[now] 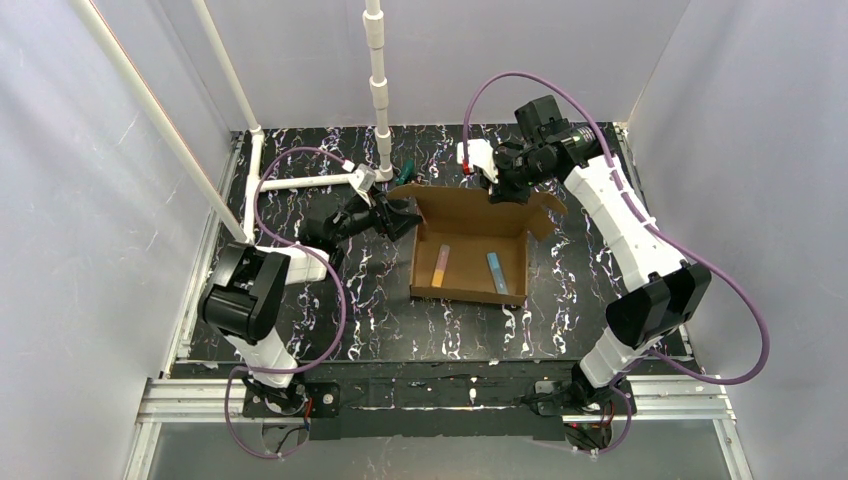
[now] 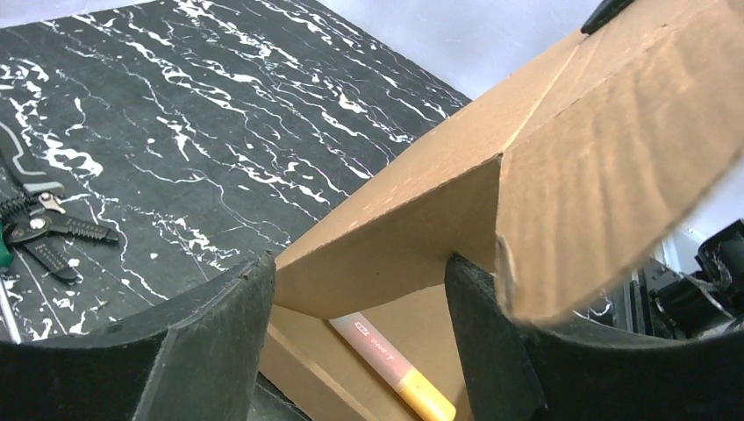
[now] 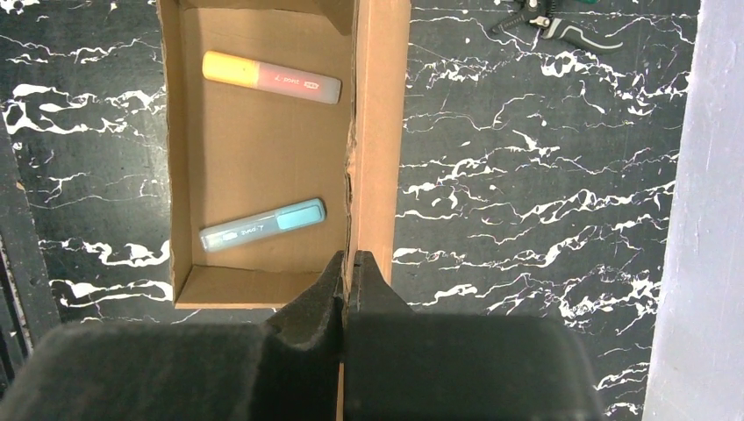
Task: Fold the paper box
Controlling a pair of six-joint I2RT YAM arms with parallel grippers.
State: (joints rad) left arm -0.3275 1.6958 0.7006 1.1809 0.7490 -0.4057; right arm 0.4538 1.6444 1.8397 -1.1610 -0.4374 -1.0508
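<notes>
The paper box [image 1: 470, 250] is brown cardboard, standing open in the middle of the table with its lid flap raised at the back. My left gripper [image 1: 400, 215] is at the box's back left corner. In the left wrist view its jaws [image 2: 360, 272] stand wide apart, with a side flap [image 2: 395, 237] between them that touches only the right finger [image 2: 482, 333]. My right gripper [image 1: 497, 185] is at the back wall, where its jaws [image 3: 351, 263] are shut on the upright cardboard edge [image 3: 379, 132].
Inside the box lie a yellow and pink marker [image 1: 441, 264] and a blue marker [image 1: 497, 271]. Pliers [image 1: 407, 170] lie behind the box's left corner. A white pipe frame [image 1: 300, 182] and a white upright pole [image 1: 378, 80] stand at the back left.
</notes>
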